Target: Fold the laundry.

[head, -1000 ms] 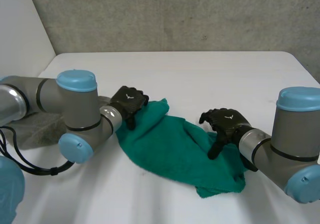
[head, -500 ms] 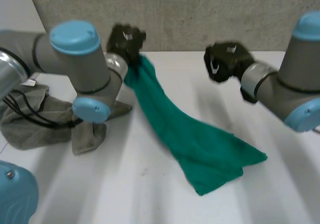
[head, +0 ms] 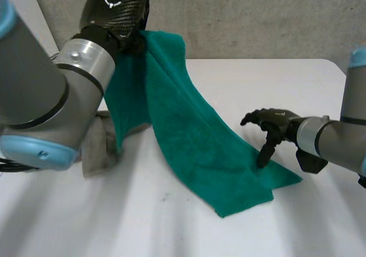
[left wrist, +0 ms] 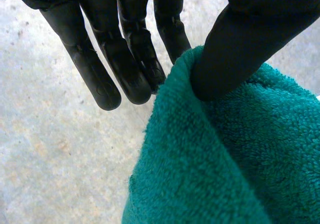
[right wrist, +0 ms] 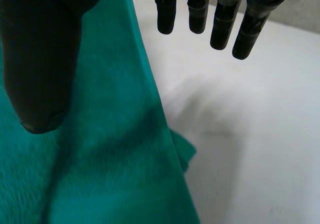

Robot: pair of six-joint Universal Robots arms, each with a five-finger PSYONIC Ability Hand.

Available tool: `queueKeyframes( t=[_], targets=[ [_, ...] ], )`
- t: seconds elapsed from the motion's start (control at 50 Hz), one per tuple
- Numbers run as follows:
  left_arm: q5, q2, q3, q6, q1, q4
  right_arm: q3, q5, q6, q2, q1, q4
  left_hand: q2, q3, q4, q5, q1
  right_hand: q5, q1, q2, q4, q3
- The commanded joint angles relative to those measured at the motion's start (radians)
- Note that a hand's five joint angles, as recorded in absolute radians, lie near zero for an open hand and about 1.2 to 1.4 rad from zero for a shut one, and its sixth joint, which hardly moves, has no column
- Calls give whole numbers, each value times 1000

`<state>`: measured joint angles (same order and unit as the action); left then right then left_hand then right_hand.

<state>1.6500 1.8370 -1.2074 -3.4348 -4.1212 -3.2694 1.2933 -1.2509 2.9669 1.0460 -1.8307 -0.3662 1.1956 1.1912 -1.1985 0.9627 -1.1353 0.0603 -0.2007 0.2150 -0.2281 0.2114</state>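
Note:
A green towel (head: 189, 142) hangs from my left hand (head: 114, 16), which is raised high over the table's left side. The left wrist view shows the thumb (left wrist: 250, 44) pinching the towel's top edge (left wrist: 225, 164) against the fingers (left wrist: 125, 59). The cloth slopes down to the right, and its lower end lies on the white table (head: 229, 79). My right hand (head: 274, 125) is low at that end, open, with one digit pointing down at the towel's right edge. In the right wrist view its fingers (right wrist: 200, 9) are straight, the thumb hovers over the towel (right wrist: 100, 149), and nothing is held.
A grey cloth (head: 97, 148) lies crumpled on the table behind the hanging towel, at the left. A grey concrete wall (head: 257, 16) stands behind the table's far edge. Bare table (right wrist: 250, 134) spreads beyond my right hand's fingertips.
My left hand has lifted the towel from the table to high on the left. My right hand rose curled, then came down to the towel's lower right edge and opened.

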Motion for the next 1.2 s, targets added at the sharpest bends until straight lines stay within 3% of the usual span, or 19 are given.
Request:
queueKeyframes(
  t=[0.02,0.26,0.28,0.34,0.42,0.6,0.78,0.92,0.98,1.08,1.2],
  targets=[
    [-6,-80,-40,2,9,2,60,5,69,-12,10,122,201,205,-198,259,-261,-60,26,-40,54,-37],
    [-6,-176,-87,3,18,0,-11,16,126,-159,-6,122,201,205,-198,259,-261,-1,-33,19,-6,22],
    [-6,-176,-87,3,18,-1,-26,21,124,-175,-9,119,201,205,-198,259,-261,372,-406,392,-379,395],
    [-6,-171,-84,3,12,-9,-51,31,121,-179,-6,124,201,205,-198,259,-261,1159,-1193,1179,-1166,1183],
    [-6,-147,-67,0,4,-47,-136,19,106,-137,4,154,201,205,-198,259,-261,1161,-1196,1181,-1168,1185],
    [46,31,156,0,-27,-99,-324,-42,60,112,50,419,201,205,-198,259,-261,1161,-1196,1181,-1168,1185],
    [83,56,192,62,-34,-220,-240,-45,64,238,47,492,201,205,-198,259,-261,1161,-1196,1181,-1168,1185],
    [82,45,13,78,-31,-231,-11,-25,20,359,59,478,201,205,-198,259,-261,1161,-1196,1181,-1168,1185],
    [82,28,-141,80,-31,-233,105,-2,-83,414,60,420,201,205,-198,259,-261,1161,-1196,1181,-1168,1185],
    [82,21,-403,80,-34,-239,295,54,-407,428,68,227,201,205,-198,259,-261,1161,-1196,1181,-1168,1185],
    [85,22,-579,79,-39,-239,442,59,-574,381,60,116,201,205,-198,259,-261,1161,-1196,1181,-1168,1185]
  ],
)
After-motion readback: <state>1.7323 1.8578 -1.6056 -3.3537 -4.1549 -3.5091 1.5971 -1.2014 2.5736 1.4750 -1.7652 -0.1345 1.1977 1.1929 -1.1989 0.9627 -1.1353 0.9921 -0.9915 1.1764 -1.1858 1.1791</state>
